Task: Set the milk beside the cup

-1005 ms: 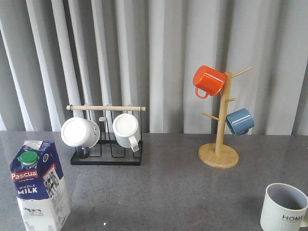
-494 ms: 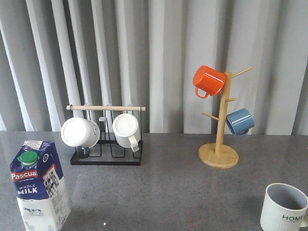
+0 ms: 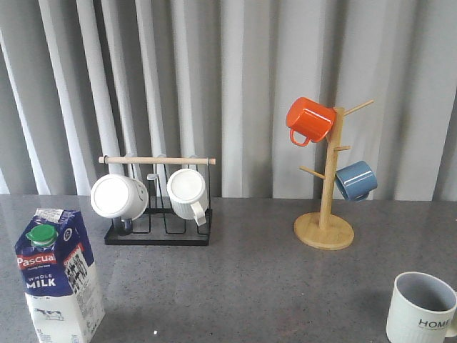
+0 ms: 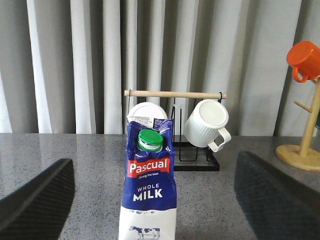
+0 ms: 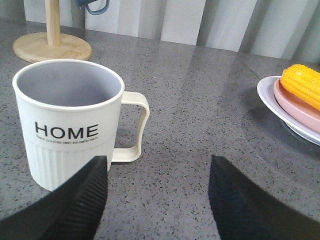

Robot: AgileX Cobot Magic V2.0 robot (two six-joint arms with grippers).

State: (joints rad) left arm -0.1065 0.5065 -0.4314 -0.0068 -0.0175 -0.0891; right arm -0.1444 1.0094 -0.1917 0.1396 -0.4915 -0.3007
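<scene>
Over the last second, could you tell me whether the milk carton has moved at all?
No. The milk carton stands at the same spot left of and in front of the black mug rack, upright as before.

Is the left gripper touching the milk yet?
Apart. In the left wrist view the left gripper is open, its fingers wide to either side of the milk, with bare table showing between each finger and the carton.
</scene>
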